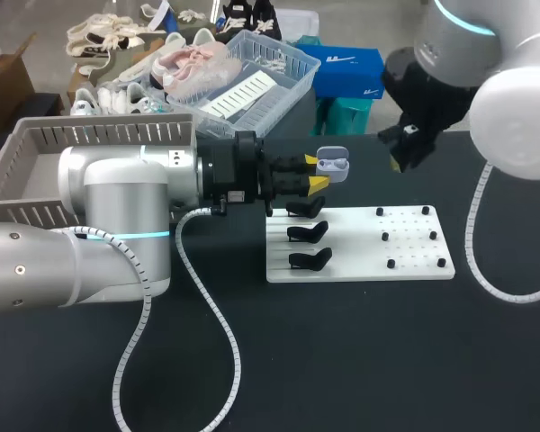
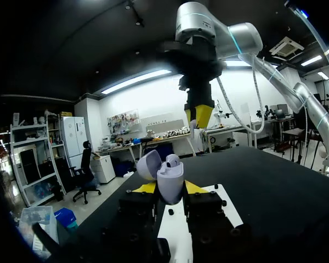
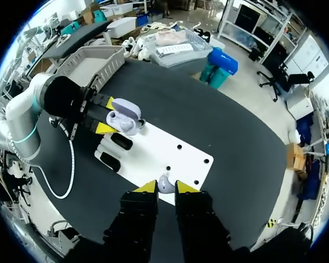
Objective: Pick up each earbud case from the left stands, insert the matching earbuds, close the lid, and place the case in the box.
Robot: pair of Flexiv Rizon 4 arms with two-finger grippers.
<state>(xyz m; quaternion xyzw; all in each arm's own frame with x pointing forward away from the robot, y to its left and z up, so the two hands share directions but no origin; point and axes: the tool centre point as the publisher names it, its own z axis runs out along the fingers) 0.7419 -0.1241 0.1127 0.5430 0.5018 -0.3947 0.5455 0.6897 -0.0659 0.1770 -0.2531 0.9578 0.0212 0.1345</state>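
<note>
Left gripper (image 1: 317, 174) clamps an open lavender plastic earbud case (image 1: 333, 165) at upper centre of the head view.
The case, lid raised, shows just past the upper left corner of the white pegged board (image 1: 360, 254) with its black stands (image 1: 308, 232). The right gripper (image 1: 398, 162), at upper right, pinches a small pale earbud (image 3: 164, 182) between its yellow tips, apart from the case.

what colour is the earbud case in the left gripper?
Pale lilac. The case shows best in the left wrist view.
</note>
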